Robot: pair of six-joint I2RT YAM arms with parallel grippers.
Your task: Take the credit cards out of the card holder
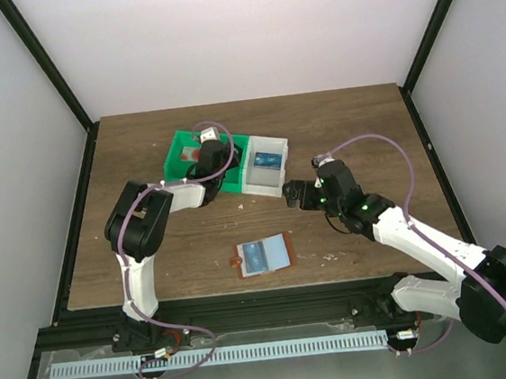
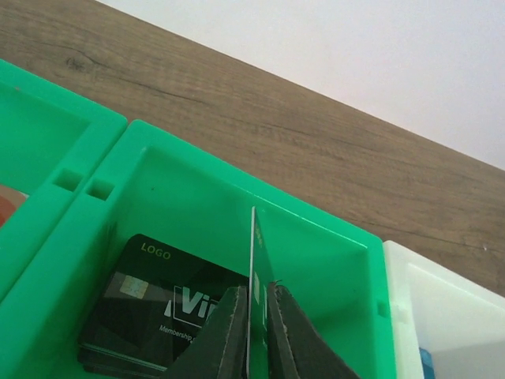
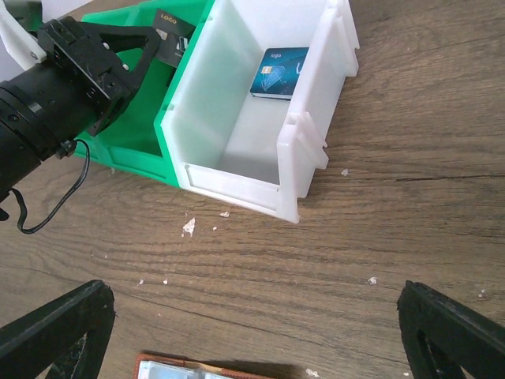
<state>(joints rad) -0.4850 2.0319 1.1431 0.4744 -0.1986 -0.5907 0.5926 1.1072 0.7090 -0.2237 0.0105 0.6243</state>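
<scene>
Right, L hand (image 2: 254,316) is down in the middle green compartment (image 2: 316,253) of the bin, a thin card (image 2: 252,253) standing upright and edge-on btwn its fingers (image 2: 229,335). The fingers are nearly together: one sits against the card, and a thin dark slit shows on the other side, so can't tell if it's truly pinched. Under it a black card (image 2: 150,300) marked "LOGO" lies flat on the compartment floor.

R hand (image 3: 252,300) is spread wide, fingers well apart and holding nothing. It hangs over bare tabletop (image 1: 364,123) just beside the white end compartment (image 3: 237,118). A blue card (image 3: 280,71) lies flat at the far end of that compartment.

Card holder (image 1: 263,255) lies open and face up on the tabletop, nearer the arm bases, btwn the two arms and well apart from the bin, w/ its pale blue inner pockets showing. Neither hand touches it. A few pale crumbs (image 3: 188,227) dot the wood near the bin.
</scene>
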